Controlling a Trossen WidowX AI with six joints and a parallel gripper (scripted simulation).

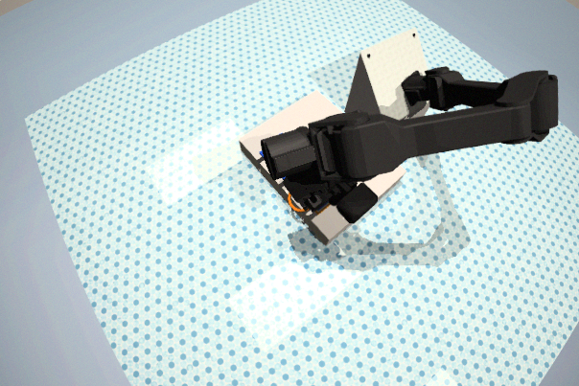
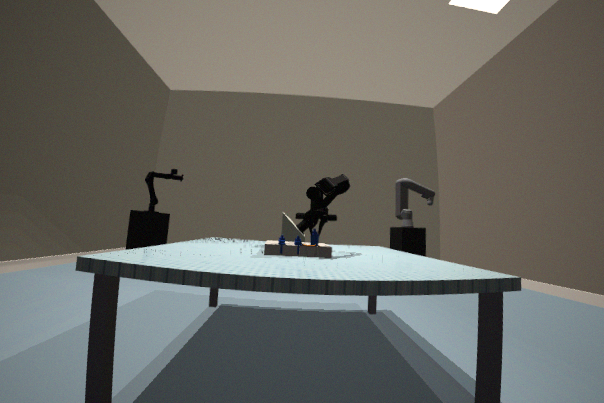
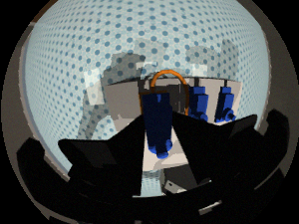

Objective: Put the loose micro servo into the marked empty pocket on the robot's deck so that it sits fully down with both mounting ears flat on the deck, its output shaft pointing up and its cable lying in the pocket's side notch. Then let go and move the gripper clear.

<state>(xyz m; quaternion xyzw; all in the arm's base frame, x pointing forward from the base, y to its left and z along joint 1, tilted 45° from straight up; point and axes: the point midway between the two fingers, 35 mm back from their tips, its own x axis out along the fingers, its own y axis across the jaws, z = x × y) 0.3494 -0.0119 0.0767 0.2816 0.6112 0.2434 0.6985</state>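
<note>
The loose blue micro servo (image 3: 157,118) (image 2: 314,237) is between the fingers of my gripper (image 3: 156,116), which is shut on it. Its shaft end is toward the bottom of the wrist view. Its orange cable (image 3: 168,72) (image 1: 293,203) loops out past the edge of the pale deck (image 3: 122,96) (image 1: 307,111) (image 2: 322,251). In the exterior view the servo stands higher than the fitted servos. The marked pocket's orange outline (image 1: 322,209) shows only in part; the servo and gripper hide the rest. Whether the servo's ears touch the deck and where the cable meets the notch cannot be told.
Two fitted blue servos (image 3: 199,102) (image 3: 225,104) stand beside the held one; they also show in the exterior view (image 2: 282,241) (image 2: 298,241). A tilted pale panel (image 1: 393,71) (image 2: 291,226) rises behind the deck. The arm (image 1: 431,133) spans over the deck from the right.
</note>
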